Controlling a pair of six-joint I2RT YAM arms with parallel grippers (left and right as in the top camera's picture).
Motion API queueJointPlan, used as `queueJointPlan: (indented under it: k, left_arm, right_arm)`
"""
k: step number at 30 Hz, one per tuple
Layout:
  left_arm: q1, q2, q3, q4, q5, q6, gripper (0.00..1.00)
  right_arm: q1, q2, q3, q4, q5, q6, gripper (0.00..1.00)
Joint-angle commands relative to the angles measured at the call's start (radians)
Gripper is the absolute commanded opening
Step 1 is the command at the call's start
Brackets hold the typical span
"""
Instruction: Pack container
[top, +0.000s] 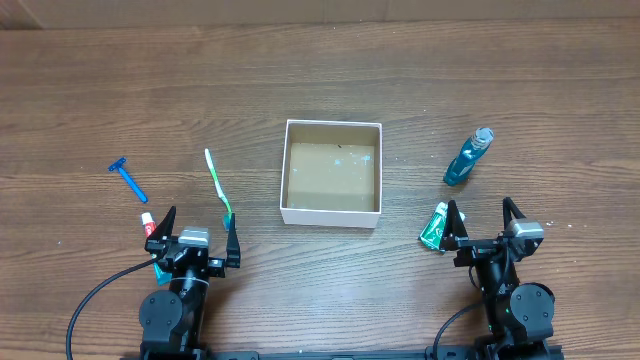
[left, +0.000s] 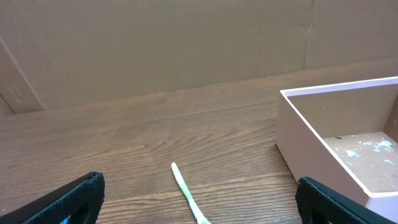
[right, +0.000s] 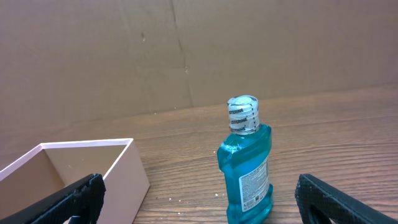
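The container (top: 290, 175), a square shallow box with white walls and a brown inside, sits mid-table and holds nothing; its corner shows in the left wrist view (left: 311, 134) and the right wrist view (right: 127, 168). A green-and-white toothbrush (top: 217, 185) lies left of it, also in the left wrist view (left: 186, 193). A blue mouthwash bottle (top: 468, 157) stands upright to the right, seen in the right wrist view (right: 245, 168). My left gripper (top: 196, 237) is open and empty just in front of the toothbrush. My right gripper (top: 484, 224) is open and empty in front of the bottle.
A blue razor (top: 128, 179) lies at the far left. A small red-and-white tube (top: 149, 224) lies by my left gripper. A green toothpaste tube (top: 435, 227) lies by my right gripper's left finger. A cardboard wall (left: 155, 43) stands behind the table.
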Motion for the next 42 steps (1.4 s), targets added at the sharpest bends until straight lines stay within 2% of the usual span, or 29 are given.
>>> queueJointPlan:
  k: [1,37,39,42]
  left_arm:
    - [0.006,-0.013,-0.003,0.0,0.011,0.019,1.0]
    - [0.006,-0.013,-0.003,0.002,0.03,0.018,1.0]
    - [0.006,-0.013,-0.003,0.014,0.039,-0.029,1.0]
    - [0.006,-0.013,0.003,0.011,0.038,-0.184,1.0]
  right_arm:
    - [0.0,-0.008,-0.01,0.006,-0.001,-0.003,1.0]
    - [0.0,-0.008,-0.01,0.006,-0.017,0.001,1.0]
    - [0.0,-0.005,-0.01,0.005,-0.019,0.023,1.0]
    - [-0.001,0.004,-0.007,0.003,-0.008,0.057,1.0]
